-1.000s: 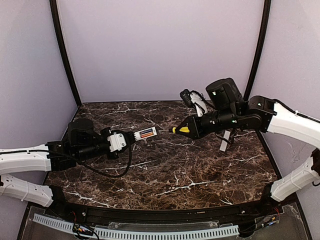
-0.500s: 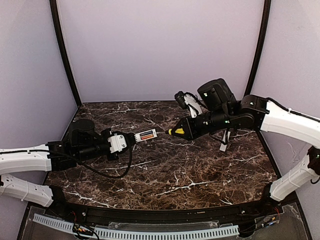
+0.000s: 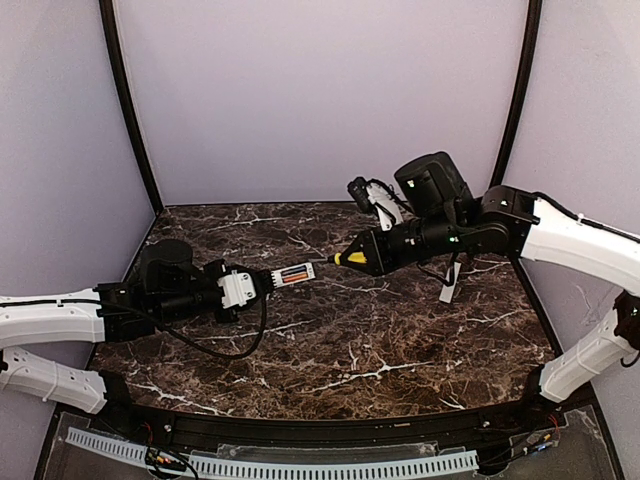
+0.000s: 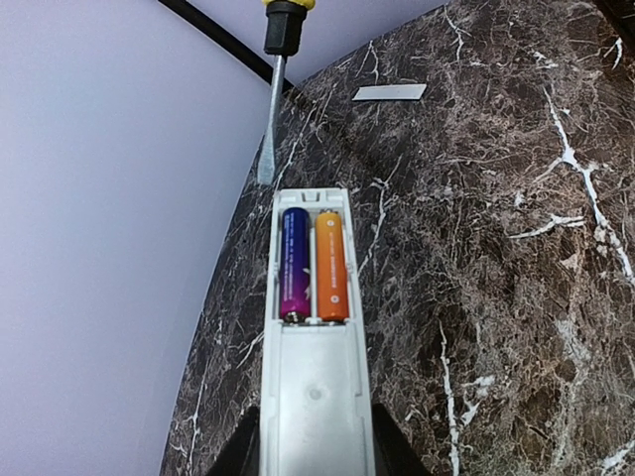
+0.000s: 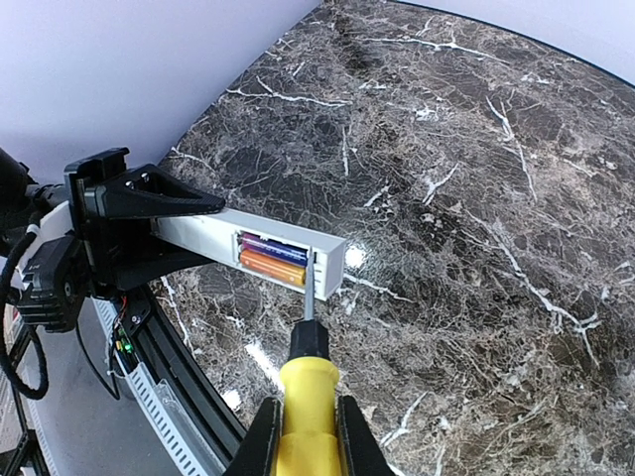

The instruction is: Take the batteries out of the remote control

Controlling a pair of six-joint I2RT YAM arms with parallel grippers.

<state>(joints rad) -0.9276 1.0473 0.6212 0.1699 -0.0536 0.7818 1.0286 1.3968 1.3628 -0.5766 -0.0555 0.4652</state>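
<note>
Left jaws: clenched round one end of the remote control (image 3: pixel 285 275), pressing on its two long sides. Held out level over the left half of the desk (image 3: pixel 380 340), nearer the far edge than the near one, free end pointing toward the right edge. Turned with the long battery recess upward and uncovered. Seated in that recess, side by side and lengthwise, right up against the free end: the batteries (image 4: pixel 331 266), one orange-red, one shading from blue to purple, parted by a thin white rib. Between the cells and the left jaws, plain white plastic with a small round dimple.

Right jaws: clenched on the yellow handle of a screwdriver (image 5: pixel 308 397), one finger on each side of it. Ahead of the handle, a black collar and then a thin metal shaft with a flat blade, aimed leftward at the remote control. Blade tip right at the free end of the bar, by the end wall of the recess; touching the plastic or just short of it, cannot tell.

Lying flat on the desk, well apart from the remote control and toward the right edge: a short pale cover strip (image 4: pixel 389 92). Dark brown marbled top with white veins, shut in by pale purple walls (image 3: pixel 320 100) along the far, left and right edges
</note>
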